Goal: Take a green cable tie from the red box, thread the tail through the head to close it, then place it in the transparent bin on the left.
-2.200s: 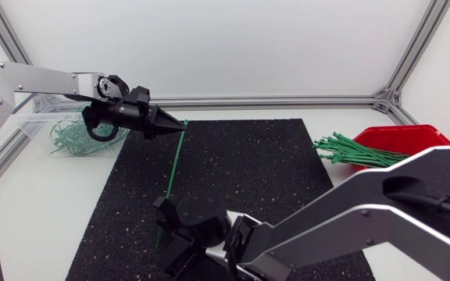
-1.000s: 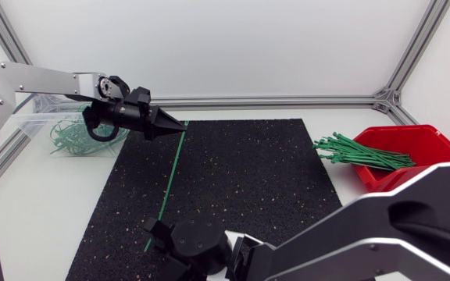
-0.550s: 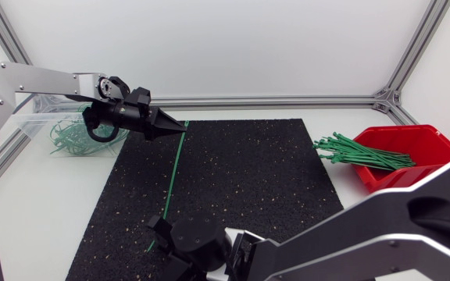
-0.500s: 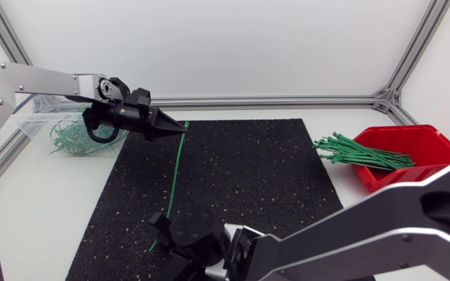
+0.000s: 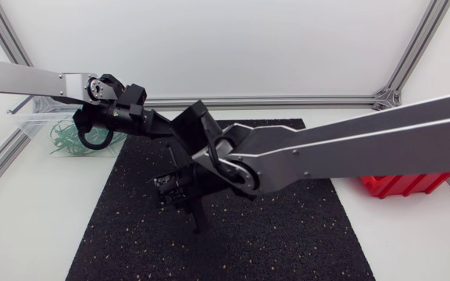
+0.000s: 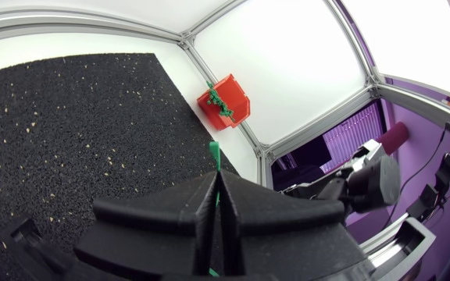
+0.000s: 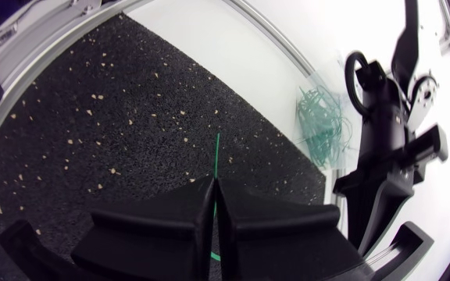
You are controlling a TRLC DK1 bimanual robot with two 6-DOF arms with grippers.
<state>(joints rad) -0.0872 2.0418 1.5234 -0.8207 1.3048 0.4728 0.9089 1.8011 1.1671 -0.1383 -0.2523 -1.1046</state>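
My left gripper [image 6: 216, 181] is shut on a green cable tie [image 6: 215, 156], whose short end pokes out past the fingertips. My right gripper [image 7: 212, 186] is also shut on a green tie [image 7: 216, 156], with a thin length showing ahead of it. In the head view the left gripper [image 5: 161, 126] sits at the mat's far left corner, and the right gripper [image 5: 176, 187] hangs just in front of it; the tie is hidden there by the right arm. The red box [image 6: 226, 100] holds green ties. The transparent bin [image 5: 33, 125] stands at the far left.
A black speckled mat [image 5: 287, 226] covers the middle of the table. My right arm [image 5: 342, 148] stretches across it from the right and hides most of the red box [image 5: 401, 186]. Several closed green ties [image 5: 73, 139] lie in the bin.
My right arm has risen a little and turned above the mat, close to the left gripper. The straight tie seen between the two grippers is now hidden.
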